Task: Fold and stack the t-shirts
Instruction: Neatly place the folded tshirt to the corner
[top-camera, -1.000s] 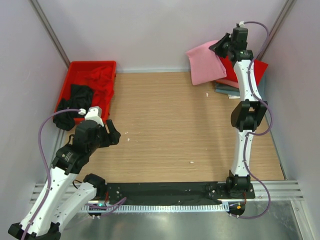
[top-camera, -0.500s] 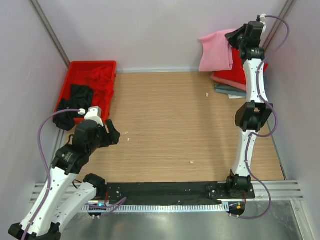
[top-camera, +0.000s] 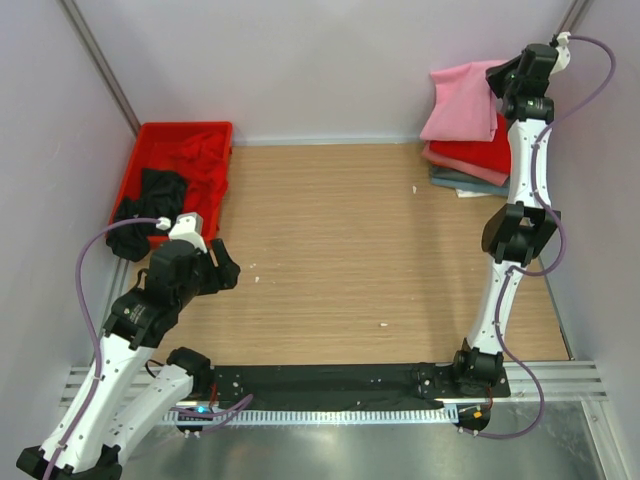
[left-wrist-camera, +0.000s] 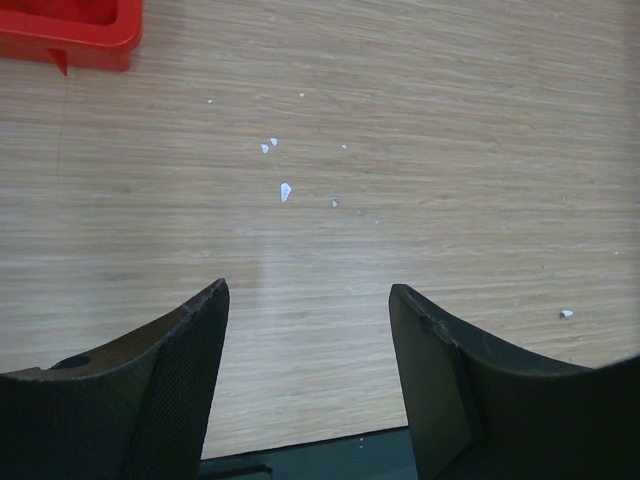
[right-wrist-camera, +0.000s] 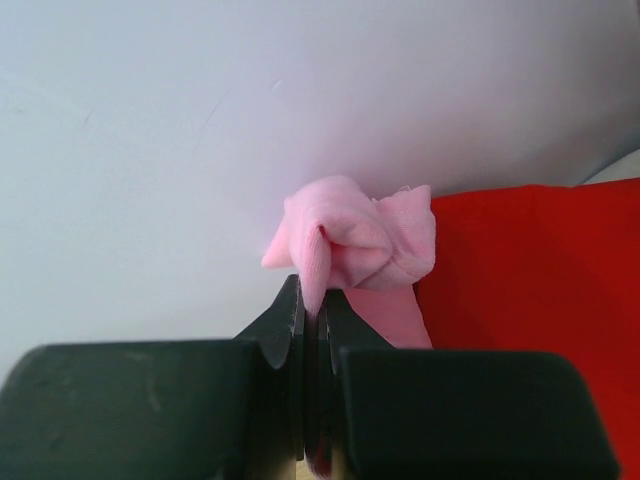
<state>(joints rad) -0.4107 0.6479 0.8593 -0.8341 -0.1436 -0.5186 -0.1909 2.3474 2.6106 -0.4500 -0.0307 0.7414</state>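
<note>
My right gripper (top-camera: 500, 80) is shut on a folded light pink t-shirt (top-camera: 462, 100) and holds it high at the far right, over a stack with a bright red t-shirt (top-camera: 478, 155) on top, then a salmon layer and a grey-blue one (top-camera: 458, 182). In the right wrist view the pink cloth (right-wrist-camera: 350, 240) bunches out of the shut jaws (right-wrist-camera: 317, 305), with red cloth (right-wrist-camera: 530, 290) behind. My left gripper (left-wrist-camera: 308, 300) is open and empty above bare wood at the near left (top-camera: 222, 265).
A red plastic tray (top-camera: 150, 140) at the far left holds crumpled red (top-camera: 205, 155) and black shirts (top-camera: 155, 195). Its corner shows in the left wrist view (left-wrist-camera: 70, 30). Small white specks (left-wrist-camera: 285, 190) lie on the wooden table. Walls close in on three sides.
My right gripper has carried the pink t-shirt to the right and farther back, from left of the stack to above it. The left arm has not moved.
</note>
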